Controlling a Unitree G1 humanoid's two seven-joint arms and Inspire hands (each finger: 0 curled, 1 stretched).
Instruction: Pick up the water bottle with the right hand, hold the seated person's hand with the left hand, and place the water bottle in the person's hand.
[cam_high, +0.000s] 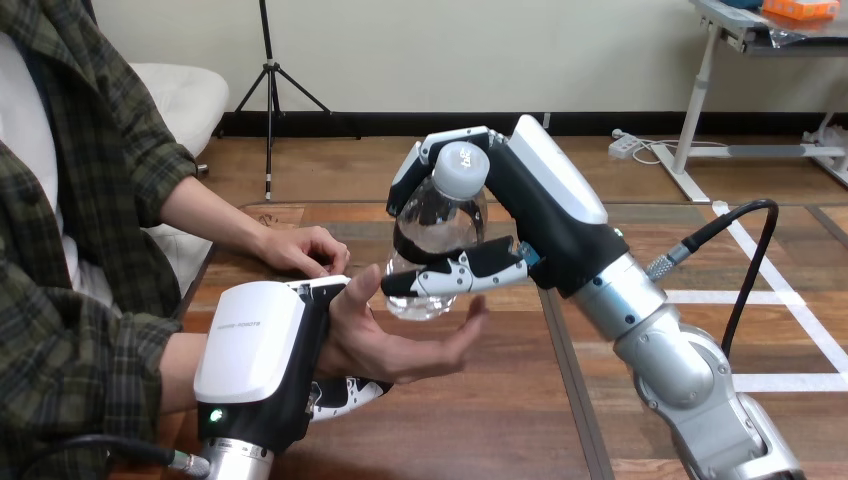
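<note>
Two robot hands are engaged, and I log the job at its final step, the handover. My right hand (550, 210) is clenched on the water bottle (435, 225): its fingers hook over the cap end and its thumb crosses the lower body. The bottle hangs clear of the worktop (480, 420), its cap leaning slightly toward one o'clock. The base sits directly over the person's open hand (400, 345), at twelve o'clock from the palm, between their thumb and fingertips. I cannot tell whether the base touches the palm or hovers just above it. My left hand (255, 350), at nine o'clock from that palm, has its back shell toward the camera. Its fingers (345, 392) curl beneath the heel of the person's hand, so I judge it to be grasping and steadying that hand palm-up. The person's other hand (300, 250) rests flat on the worktop at eleven o'clock, apart from the exchange. Pick-up and support I rate complete; release is outstanding. In my judgement the next move calls for a short descent toward six o'clock until the base seats in the palm. The right hand's fingers should loosen only once the person's fingers close. The left hand should keep its support throughout, because a tilted bottle could roll off an open palm.
</note>
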